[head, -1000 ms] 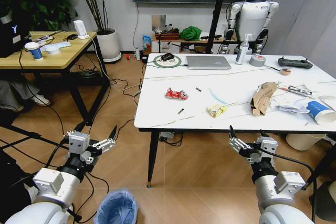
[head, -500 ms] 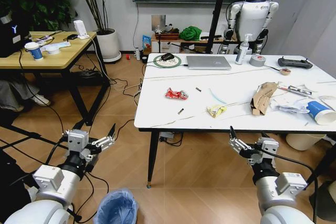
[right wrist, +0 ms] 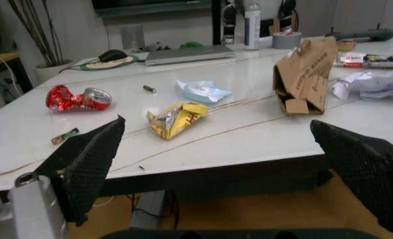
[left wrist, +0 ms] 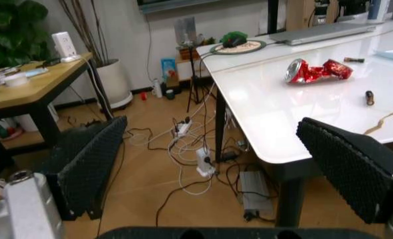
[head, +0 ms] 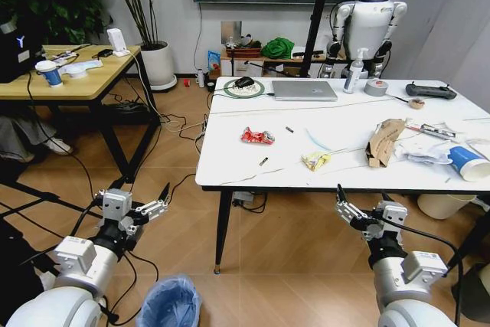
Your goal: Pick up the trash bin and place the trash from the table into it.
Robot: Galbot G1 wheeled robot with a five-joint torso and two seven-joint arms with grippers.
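The trash bin (head: 170,304), lined with a light-blue bag, stands on the floor at the bottom edge, just right of my left arm. My left gripper (head: 142,189) hangs open above and left of it, with nothing between its fingers (left wrist: 90,167). The right gripper (head: 361,198) is open too, below the table's (head: 230,174) front edge. The trash lies on the table: a red crushed can (head: 257,137) (left wrist: 318,70) (right wrist: 76,97), a yellow wrapper (head: 315,161) (right wrist: 176,118), torn brown cardboard (head: 383,142) (right wrist: 306,74), white crumpled paper (head: 425,149) and a blue-white cup (head: 467,163).
A laptop (head: 304,91), spray bottle (head: 355,71) and tape roll (head: 375,88) sit at the table's far side. A wooden desk (head: 69,74) stands to the left, with cables (head: 184,124) on the floor between. A cream bin (head: 444,206) sits under the table's right end.
Both arms have drifted only a little; the grippers stay open and nothing on the table or floor has moved.
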